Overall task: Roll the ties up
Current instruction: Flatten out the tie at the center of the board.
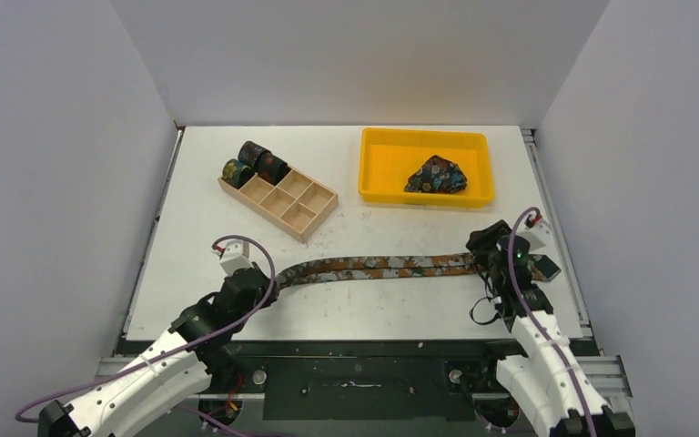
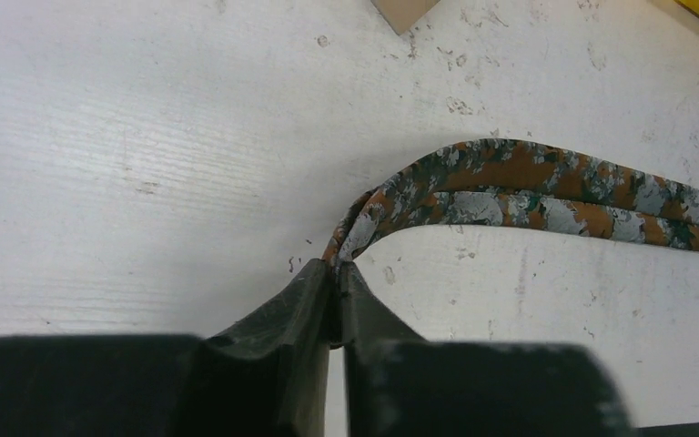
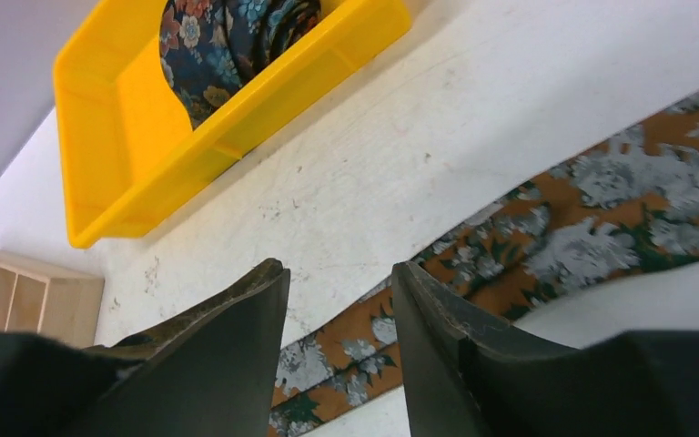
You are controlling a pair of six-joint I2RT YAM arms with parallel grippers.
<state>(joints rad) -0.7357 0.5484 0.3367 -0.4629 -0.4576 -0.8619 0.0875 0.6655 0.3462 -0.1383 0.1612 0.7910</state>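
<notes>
The rust tie [image 1: 382, 268] lies doubled along the near edge of the worktop [image 1: 391, 308]. The left claw [image 2: 337, 282] is clenched on its folded end; the right claw [image 3: 339, 278] hangs released over the other end. Risk: the thin pinch may slip, letting the layers splay during rolling.

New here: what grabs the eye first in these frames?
The long brown-rust tie lies stretched across the near table, its folded end pinched in the left gripper while the right gripper hangs open over the other end. Behind, a yellow tray holds a crumpled blue floral tie, and rolled ties sit at the far end of the wooden compartment box.
</notes>
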